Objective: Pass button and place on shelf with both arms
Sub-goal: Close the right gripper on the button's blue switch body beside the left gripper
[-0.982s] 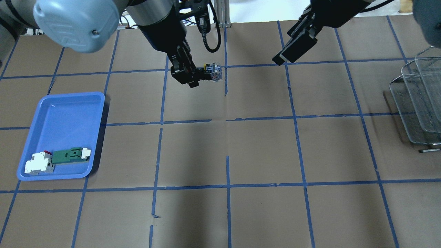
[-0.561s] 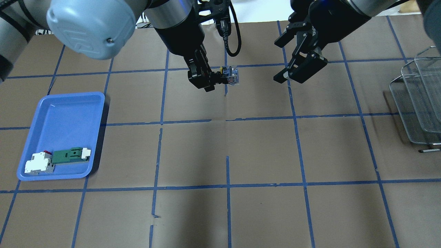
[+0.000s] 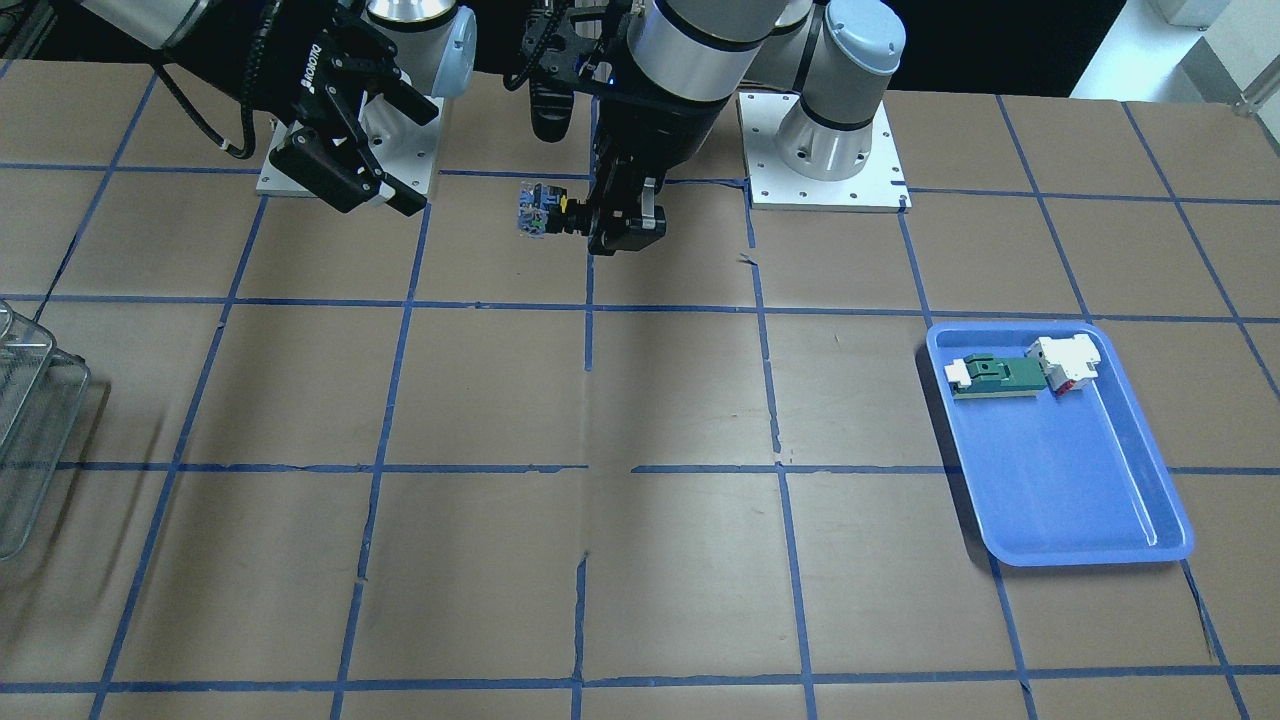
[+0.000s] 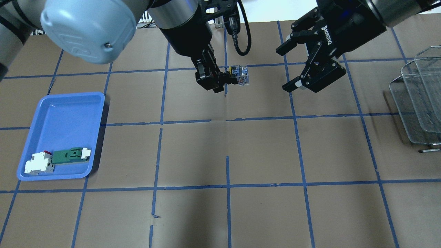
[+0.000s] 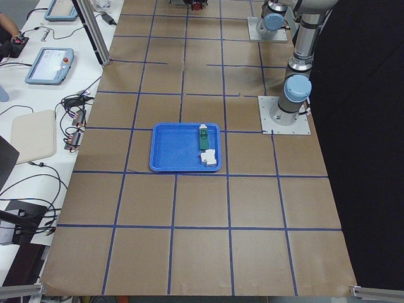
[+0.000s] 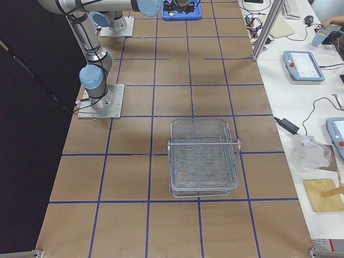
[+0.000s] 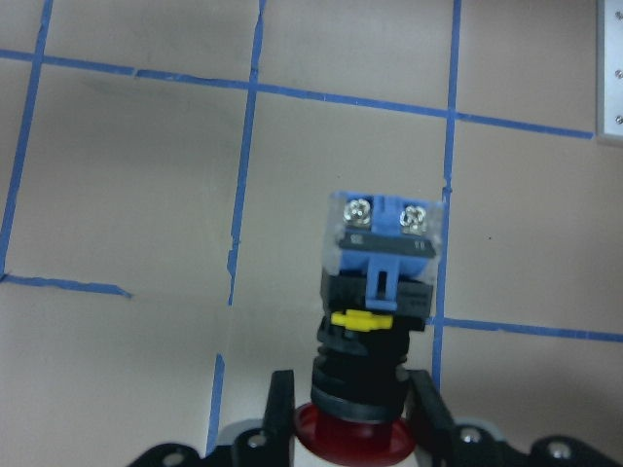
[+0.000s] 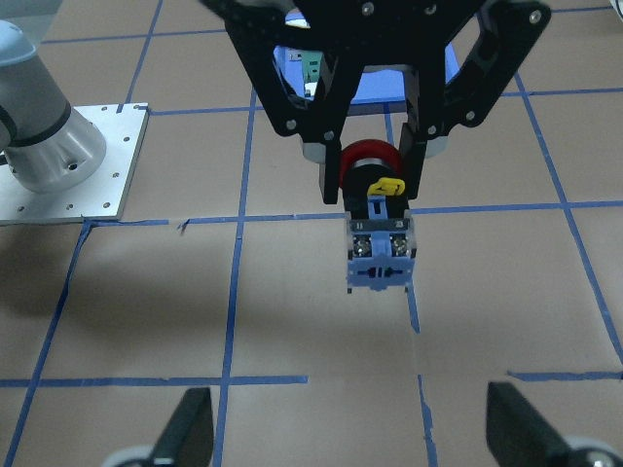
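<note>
My left gripper (image 4: 224, 80) is shut on the button (image 4: 238, 75) by its red cap and black barrel. It holds the button level above the table, with the clear bluish block pointing at my right gripper (image 4: 283, 69). The right gripper is open and empty, a short gap to the right of the button, its jaws facing it. The left wrist view shows the button (image 7: 380, 292) between the fingers (image 7: 280, 394). The right wrist view shows the button (image 8: 380, 229) straight ahead, still beyond its own open fingers (image 8: 190, 428). The wire-mesh shelf (image 4: 420, 103) stands at the table's right edge.
A blue tray (image 4: 62, 110) at the left holds a green-and-white flat part (image 4: 70, 155) and a white block with red (image 4: 38, 163). The arms' base plates (image 3: 825, 150) lie at the robot's side of the table. Brown paper with blue tape lines covers the table.
My left gripper has carried the button to the right. My right gripper has turned, so its open jaws now face the button.
</note>
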Controlling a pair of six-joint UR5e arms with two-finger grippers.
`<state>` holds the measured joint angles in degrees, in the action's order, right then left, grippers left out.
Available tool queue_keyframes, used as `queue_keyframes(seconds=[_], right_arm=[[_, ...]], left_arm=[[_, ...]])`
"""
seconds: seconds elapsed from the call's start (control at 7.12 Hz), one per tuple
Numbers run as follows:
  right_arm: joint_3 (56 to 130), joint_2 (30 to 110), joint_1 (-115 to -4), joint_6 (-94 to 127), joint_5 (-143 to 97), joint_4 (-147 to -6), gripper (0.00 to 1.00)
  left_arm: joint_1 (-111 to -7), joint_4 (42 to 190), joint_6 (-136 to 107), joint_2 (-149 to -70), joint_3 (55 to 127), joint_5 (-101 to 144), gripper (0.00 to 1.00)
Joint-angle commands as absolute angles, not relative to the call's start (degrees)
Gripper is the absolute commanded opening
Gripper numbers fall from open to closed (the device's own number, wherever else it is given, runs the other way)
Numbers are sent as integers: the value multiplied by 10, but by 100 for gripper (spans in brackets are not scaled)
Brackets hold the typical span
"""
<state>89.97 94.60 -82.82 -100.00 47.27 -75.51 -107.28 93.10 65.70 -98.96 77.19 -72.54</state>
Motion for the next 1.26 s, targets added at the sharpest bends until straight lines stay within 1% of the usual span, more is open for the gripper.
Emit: queue_keyframes(seconds=[0.0,1.12], right_arm=[[915,950,-827,-993,432,-753,100],[942,978,-838,-976,420,-732,100]], left_arm=[[-1103,932,638,-984,754,-723,0],[-1125,933,628,-957,759,-722,0]])
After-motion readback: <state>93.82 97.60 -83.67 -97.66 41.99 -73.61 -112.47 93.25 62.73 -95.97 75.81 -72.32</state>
